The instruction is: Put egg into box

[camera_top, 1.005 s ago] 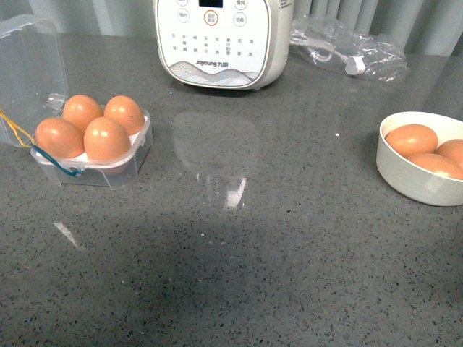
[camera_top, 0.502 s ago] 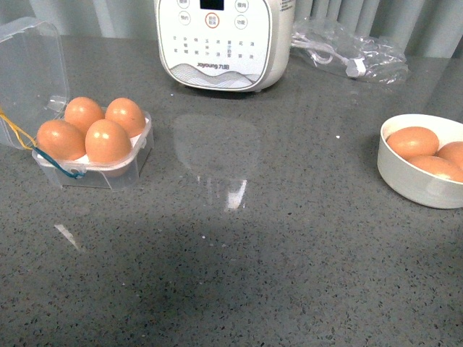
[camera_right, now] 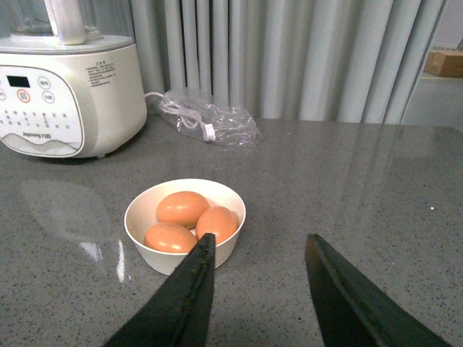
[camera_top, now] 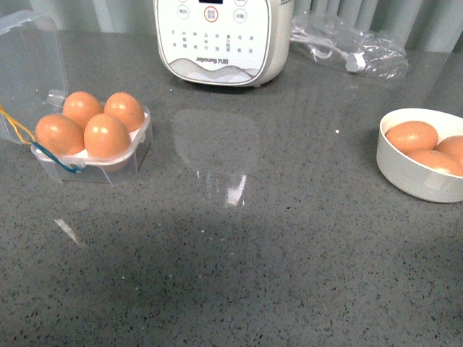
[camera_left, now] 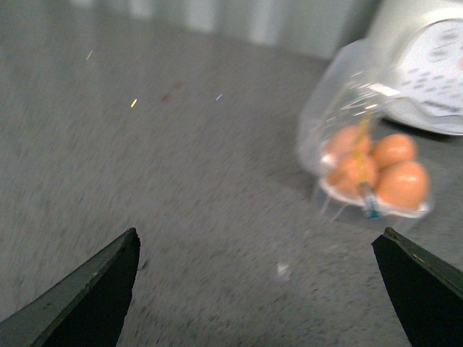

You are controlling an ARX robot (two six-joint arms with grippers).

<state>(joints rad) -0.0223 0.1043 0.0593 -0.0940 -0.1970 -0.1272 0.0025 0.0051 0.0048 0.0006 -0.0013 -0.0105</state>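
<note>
The clear box (camera_top: pixel 137 148) stands at the table's left with its lid (camera_top: pixel 29 65) open. Its cups hold several brown eggs (camera_top: pixel 106 136). The box also shows in the left wrist view (camera_left: pixel 416 211), blurred, with the eggs (camera_left: pixel 404 184) inside. A white bowl (camera_top: pixel 412 181) at the right edge holds three more eggs (camera_top: pixel 411 136); it shows in the right wrist view (camera_right: pixel 170 259) with its eggs (camera_right: pixel 183 208). My left gripper (camera_left: pixel 257 242) is open and empty, short of the box. My right gripper (camera_right: pixel 260 242) is open and empty, beside the bowl. Neither gripper shows in the front view.
A white Joyoung cooker (camera_top: pixel 217 40) stands at the back centre, seen too in the right wrist view (camera_right: pixel 69 94). A clear bag with a cable (camera_top: pixel 351 50) lies at the back right. Grey curtains (camera_right: pixel 289 58) hang behind the table.
The front view has shifted slightly, so everything sits a little differently in frame. Nothing on the table has moved.
</note>
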